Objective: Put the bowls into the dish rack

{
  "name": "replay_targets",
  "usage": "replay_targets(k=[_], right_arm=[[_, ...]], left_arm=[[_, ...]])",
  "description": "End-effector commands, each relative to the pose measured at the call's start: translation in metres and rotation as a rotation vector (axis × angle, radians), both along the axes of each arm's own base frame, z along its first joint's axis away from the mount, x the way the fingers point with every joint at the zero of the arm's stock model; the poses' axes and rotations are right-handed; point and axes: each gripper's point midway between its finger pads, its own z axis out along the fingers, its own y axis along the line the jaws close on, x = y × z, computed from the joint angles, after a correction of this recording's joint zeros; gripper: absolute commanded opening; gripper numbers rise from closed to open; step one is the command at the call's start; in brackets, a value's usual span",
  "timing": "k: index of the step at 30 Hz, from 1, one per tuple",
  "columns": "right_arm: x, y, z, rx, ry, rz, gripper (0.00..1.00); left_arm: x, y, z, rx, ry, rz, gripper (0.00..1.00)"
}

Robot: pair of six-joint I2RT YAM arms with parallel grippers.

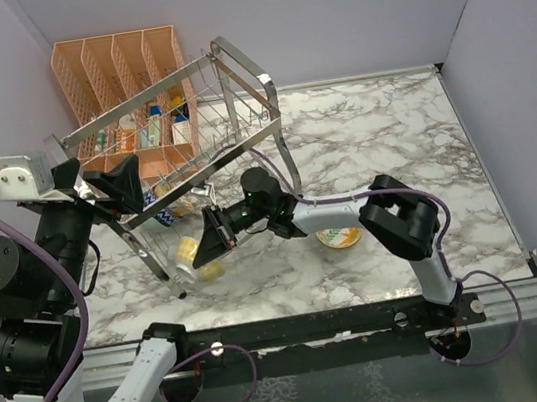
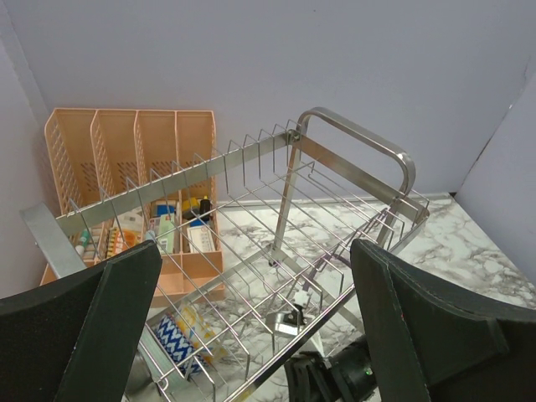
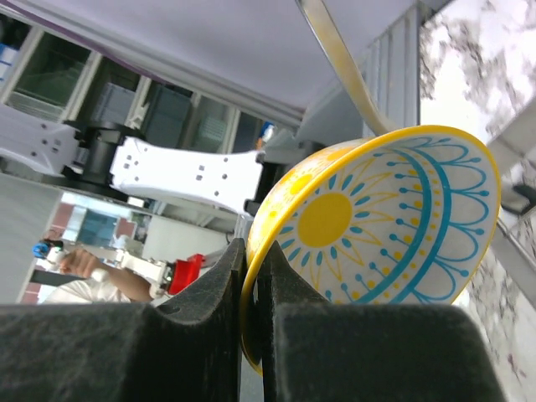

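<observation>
The chrome wire dish rack stands at the left middle of the table, and fills the left wrist view. A bowl with a blue zigzag outside lies on its side in the lower tier, seen through the wires. My right gripper is shut on the rim of a yellow bowl with a blue and yellow sun pattern, held on edge at the rack's near lower side. A third bowl sits on the table under the right arm. My left gripper is wide open and empty above the rack's near-left corner.
A peach-orange mesh organiser with small packets stands behind the rack against the back wall. The rack's steel handle is at its upper right end, away from the right gripper. Marble table stretches to the right.
</observation>
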Motion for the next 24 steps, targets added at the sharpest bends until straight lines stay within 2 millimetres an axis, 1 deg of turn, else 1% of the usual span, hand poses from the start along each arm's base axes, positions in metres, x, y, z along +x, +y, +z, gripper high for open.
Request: replay_targets(k=[1,5,8,13,20,24], right_arm=[[0.01,0.011,0.062,0.236,-0.048,0.029,0.01],[0.029,0.022,0.06,0.254,-0.029,-0.002,0.01],[0.042,0.03,0.051,0.257,-0.001,-0.018,0.01],[0.058,0.039,0.033,0.281,0.037,-0.036,0.01],[0.085,0.043,0.026,0.327,0.055,-0.116,0.01],[0.098,0.047,0.018,0.317,0.067,-0.144,0.01]], left_arm=[[0.0,-0.003,0.007,0.003,-0.019,-0.018,0.99],[0.001,-0.003,0.005,0.003,-0.014,-0.018,0.99],[0.001,-0.004,0.002,0.004,-0.009,-0.02,0.99],[0.002,-0.004,0.001,0.006,-0.004,-0.018,0.99],[0.004,-0.004,-0.001,0.011,0.003,-0.017,0.99],[0.004,-0.004,-0.003,0.012,0.007,-0.014,0.99]])
